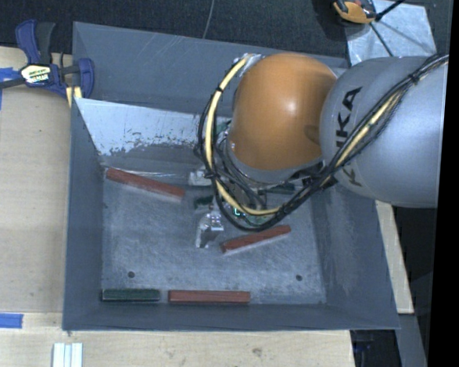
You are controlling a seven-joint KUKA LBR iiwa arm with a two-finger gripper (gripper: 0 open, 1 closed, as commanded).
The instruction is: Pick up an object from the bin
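Note:
My gripper (208,231) hangs low over the middle of the bin floor, under the orange cover of the wrist. Just to its right lies a red-brown flat bar (257,239), tilted with its right end a little further back; its left end is close to the gripper's tip, and whether they touch I cannot tell. A second red-brown bar (145,183) lies to the gripper's left near the back wall, all of it in view.
Along the front wall lie a third red-brown bar (209,297) and, left of it, a short dark green bar (131,295). The arm and its cables cover the back right of the bin.

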